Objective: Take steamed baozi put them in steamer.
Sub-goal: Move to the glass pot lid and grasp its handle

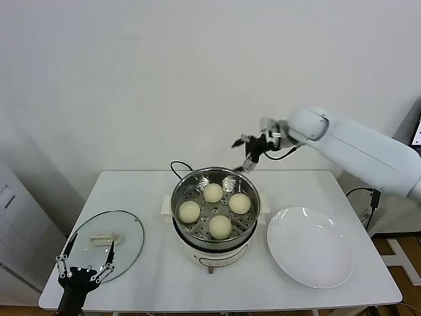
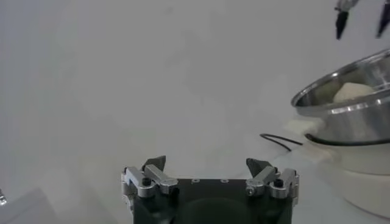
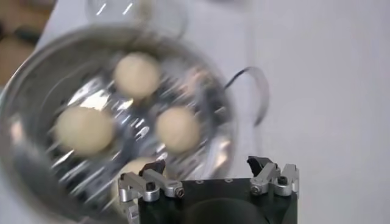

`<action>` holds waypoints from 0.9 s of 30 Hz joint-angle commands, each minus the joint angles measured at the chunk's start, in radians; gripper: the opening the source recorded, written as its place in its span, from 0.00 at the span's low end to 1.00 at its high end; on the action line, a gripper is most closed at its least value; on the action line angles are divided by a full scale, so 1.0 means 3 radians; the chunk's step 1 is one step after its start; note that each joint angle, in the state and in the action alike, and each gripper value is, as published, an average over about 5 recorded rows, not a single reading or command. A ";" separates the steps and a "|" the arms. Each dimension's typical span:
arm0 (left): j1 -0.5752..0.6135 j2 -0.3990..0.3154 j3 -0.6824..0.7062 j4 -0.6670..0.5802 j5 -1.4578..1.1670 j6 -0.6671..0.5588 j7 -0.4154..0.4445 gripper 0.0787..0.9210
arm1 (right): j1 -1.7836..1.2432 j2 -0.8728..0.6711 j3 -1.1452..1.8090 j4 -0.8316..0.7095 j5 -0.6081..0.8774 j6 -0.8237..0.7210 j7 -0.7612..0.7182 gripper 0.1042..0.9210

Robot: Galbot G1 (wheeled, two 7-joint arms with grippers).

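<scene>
Buns: four cream-white round steamed baozi [image 1: 213, 192] sit in the shiny steel steamer [image 1: 179, 197].
Right gripper [image 1: 248, 150]: above the steamer's far rim, jaws wide, empty.
Left gripper [image 1: 84, 263]: parked over the glass lid [image 1: 128, 237], spread, empty.
Head view only: white plate [image 1: 310, 246].

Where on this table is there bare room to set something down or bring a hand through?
Free: the white plate is bare, and so are the tabletop strip behind the glass lid and the front edge between lid and steamer. Crowded: the steamer tray holds four baozi, with the black cord behind it. The left gripper sits at the lid's front edge.
</scene>
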 commanded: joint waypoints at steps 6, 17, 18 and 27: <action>-0.0039 -0.0131 0.0139 -0.0088 0.0085 -0.0028 -0.0161 0.88 | -0.3499 -0.0392 0.3450 0.0232 0.0821 0.1023 0.2347 0.88; -0.0057 0.0089 0.0258 -0.0139 0.0073 0.0091 -0.0231 0.88 | -0.5801 0.0241 0.5111 0.1298 0.0337 0.1263 0.1935 0.88; -0.0065 0.0138 0.0268 -0.0129 0.0073 0.0112 -0.0238 0.88 | -0.5961 0.0325 0.5207 0.1386 0.0279 0.1287 0.1888 0.88; -0.0127 0.0586 0.0171 0.0078 0.0178 0.0118 -0.0315 0.88 | -0.6868 0.0921 0.5616 0.2033 -0.0106 0.1333 0.1633 0.88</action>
